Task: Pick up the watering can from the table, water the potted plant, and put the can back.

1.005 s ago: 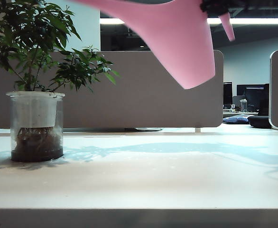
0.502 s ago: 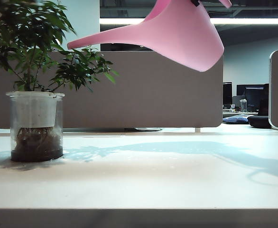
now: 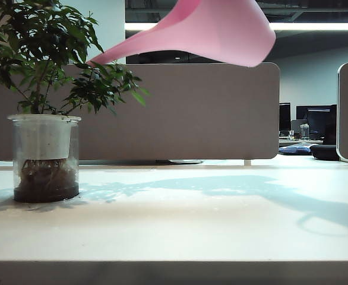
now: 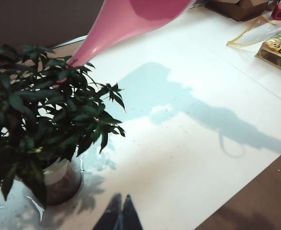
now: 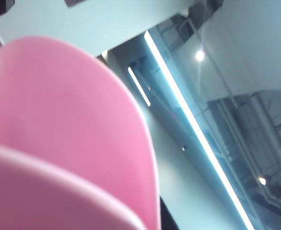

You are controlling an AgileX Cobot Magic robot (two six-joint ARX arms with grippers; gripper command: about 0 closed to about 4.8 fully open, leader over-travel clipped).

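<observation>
Table: off-white; we note the plant standing on it.
Watering can: pink, aloft, tipped so its spout meets the foliage for pouring.
Potted plant: clear pot.
Left tool: fingers together, empty, beside the pot.
Right tool: unseen; holding the watering can.

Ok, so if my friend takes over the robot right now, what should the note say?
Left gripper: jaws shut, empty, high over the table beside the potted plant.
Right gripper: out of view; the watering can fills its wrist camera, aloft, tilted, spout tip at the top leaves.
Done: can lifted and brought to the plant.
Left: pour (no stream visible), then set the can back on the table.
</observation>
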